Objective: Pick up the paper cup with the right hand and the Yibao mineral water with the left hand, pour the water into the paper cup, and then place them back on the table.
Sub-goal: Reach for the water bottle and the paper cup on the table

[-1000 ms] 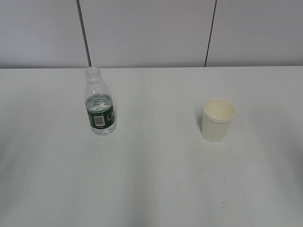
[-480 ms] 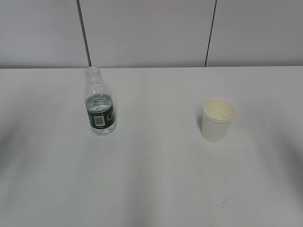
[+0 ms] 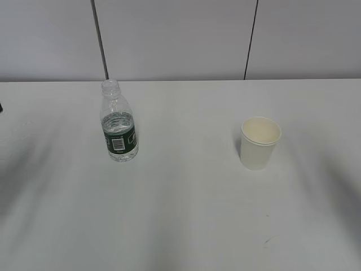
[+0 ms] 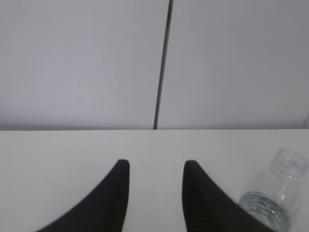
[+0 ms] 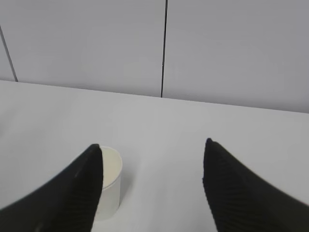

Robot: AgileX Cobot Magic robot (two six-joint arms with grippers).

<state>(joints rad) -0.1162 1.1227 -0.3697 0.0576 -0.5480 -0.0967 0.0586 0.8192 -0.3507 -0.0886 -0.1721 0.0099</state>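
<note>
Yibao mineral water point(image 3: 119, 129) stands upright and uncapped on the tabletop point(image 3: 186, 226), well apart from the paper cup point(image 3: 259, 143), which sits upright to the right of the bottle in the exterior view. Neither is held, so the task looks to be at its first step, the approach to both pickups.

The left pincer point(image 4: 155, 166) has its jaws parted with nothing between them, and the bottle lies off to the right of its fingers; it likely needs to swing toward the bottle and centre on it. The right pincer point(image 5: 152, 154) is spread wide and empty, with the cup point(image 5: 108, 183) just beside its left finger point(image 5: 77, 188); I judge it must shift left to bracket the cup before closing gently.
</note>
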